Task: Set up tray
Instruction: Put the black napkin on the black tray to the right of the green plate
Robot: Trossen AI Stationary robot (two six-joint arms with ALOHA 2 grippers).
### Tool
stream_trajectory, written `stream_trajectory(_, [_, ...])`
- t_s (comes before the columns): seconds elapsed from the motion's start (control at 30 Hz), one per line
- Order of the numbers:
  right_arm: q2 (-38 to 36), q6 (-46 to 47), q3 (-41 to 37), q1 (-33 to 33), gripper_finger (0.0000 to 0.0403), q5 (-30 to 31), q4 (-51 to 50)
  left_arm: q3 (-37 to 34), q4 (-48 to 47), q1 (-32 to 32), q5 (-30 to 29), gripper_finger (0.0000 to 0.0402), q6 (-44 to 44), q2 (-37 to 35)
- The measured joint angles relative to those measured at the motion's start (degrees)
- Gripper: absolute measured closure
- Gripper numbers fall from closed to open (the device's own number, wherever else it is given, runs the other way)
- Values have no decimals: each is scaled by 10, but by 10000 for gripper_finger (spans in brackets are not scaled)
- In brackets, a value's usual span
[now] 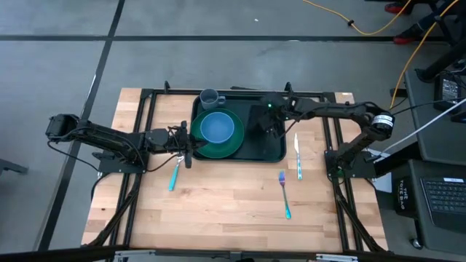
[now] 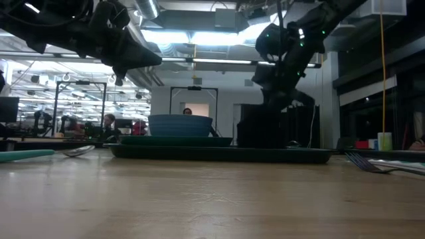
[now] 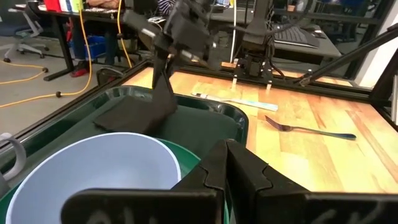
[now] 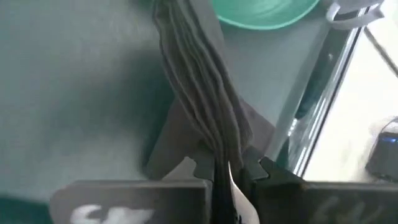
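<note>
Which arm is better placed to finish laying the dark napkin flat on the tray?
The right. Its hand is shut on the dark napkin over the tray's right side. The left hand sits by the plate's left edge.

One tray (image 1: 275,154); one plate (image 1: 231,145); one bowl (image 1: 217,127); one mug (image 1: 210,97); one napkin (image 1: 263,118); one spoon (image 1: 175,173); one fork (image 1: 284,193); one knife (image 1: 298,155).

A dark green tray (image 1: 275,155) carries a green plate (image 1: 234,144), light blue bowl (image 1: 217,127) and black napkin (image 1: 263,120).
</note>
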Motion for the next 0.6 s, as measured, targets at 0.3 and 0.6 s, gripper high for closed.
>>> stream_trajectory(0.3, [0, 15, -56, 29, 383, 0, 42, 0, 0, 0, 0, 398, -9, 0])
stream_trajectory(0.6, [0, 16, -69, 48, 382, 0, 27, 0, 0, 0, 0, 398, -9, 0])
